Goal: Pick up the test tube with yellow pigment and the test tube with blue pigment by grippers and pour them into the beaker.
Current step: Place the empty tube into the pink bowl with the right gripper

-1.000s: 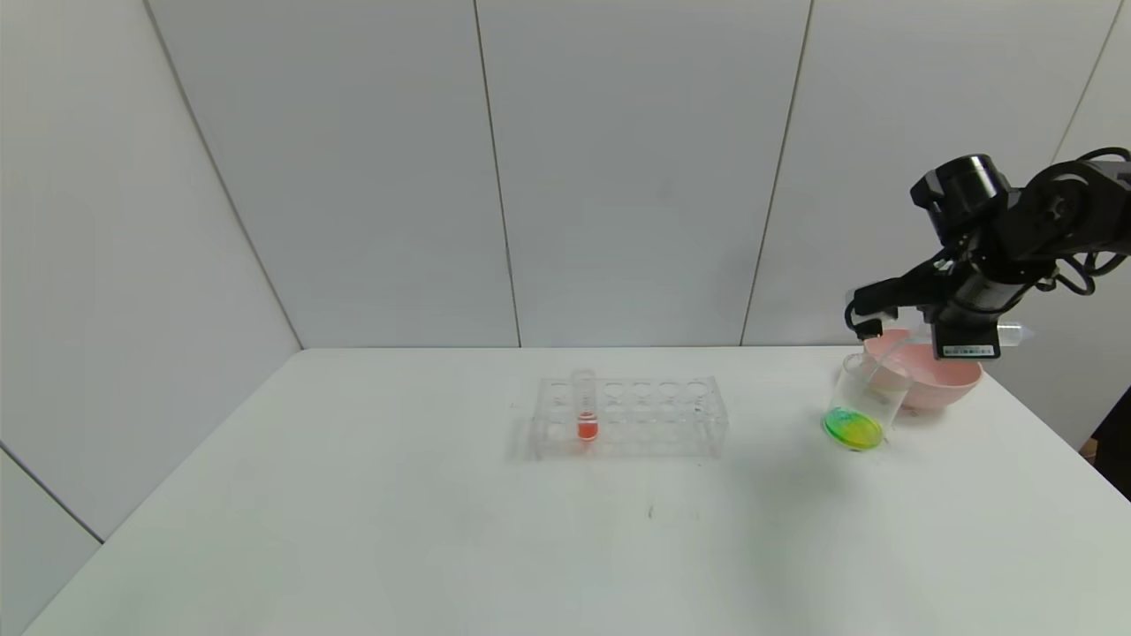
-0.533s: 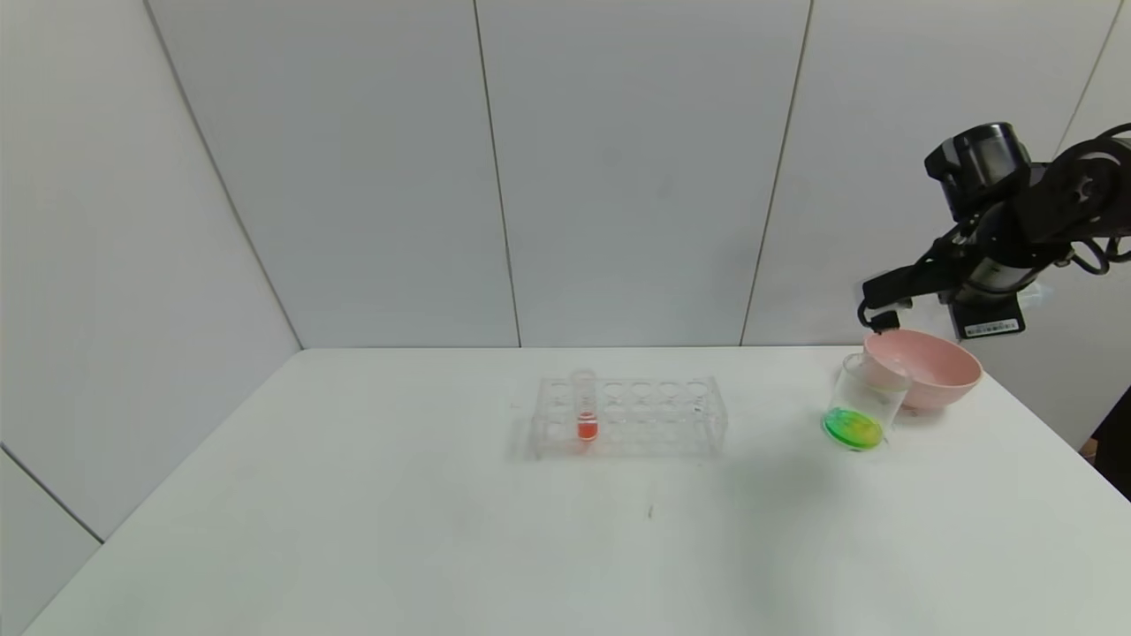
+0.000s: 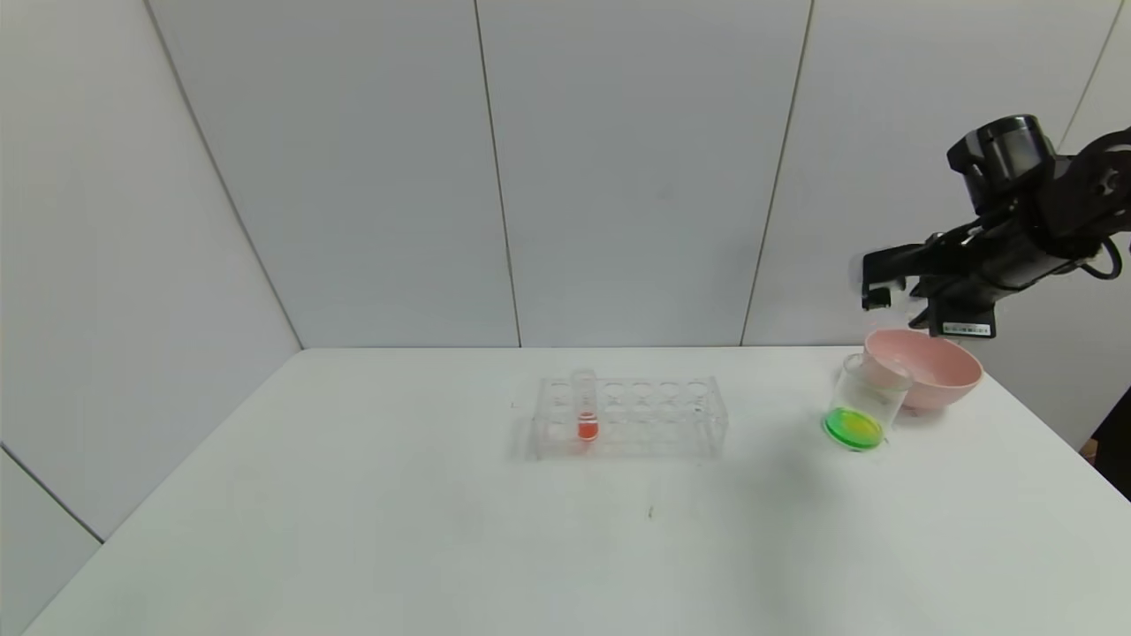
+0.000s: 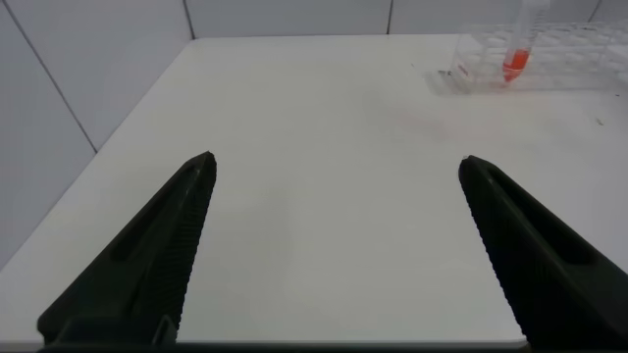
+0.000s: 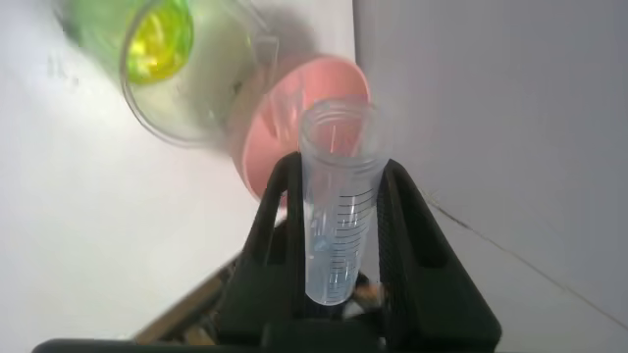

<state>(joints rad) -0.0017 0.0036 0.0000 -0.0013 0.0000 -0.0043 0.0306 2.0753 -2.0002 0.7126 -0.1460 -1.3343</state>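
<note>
Our right gripper (image 3: 873, 287), jaws clamped on the emptied blue tube (image 5: 337, 196), has lifted away from the beaker (image 3: 861, 402), now green at the table's three o'clock beside the bowl (image 3: 928, 367); both pours look done. Left gripper (image 4: 334, 245) idles open.

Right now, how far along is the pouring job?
Done: the beaker holds green-yellow liquid, so both pigments look poured. In hand: the right gripper, raised above the pink bowl, is shut on a nearly empty test tube. Left: setting that tube down. The left gripper hangs open, idle, away from the rack.
</note>
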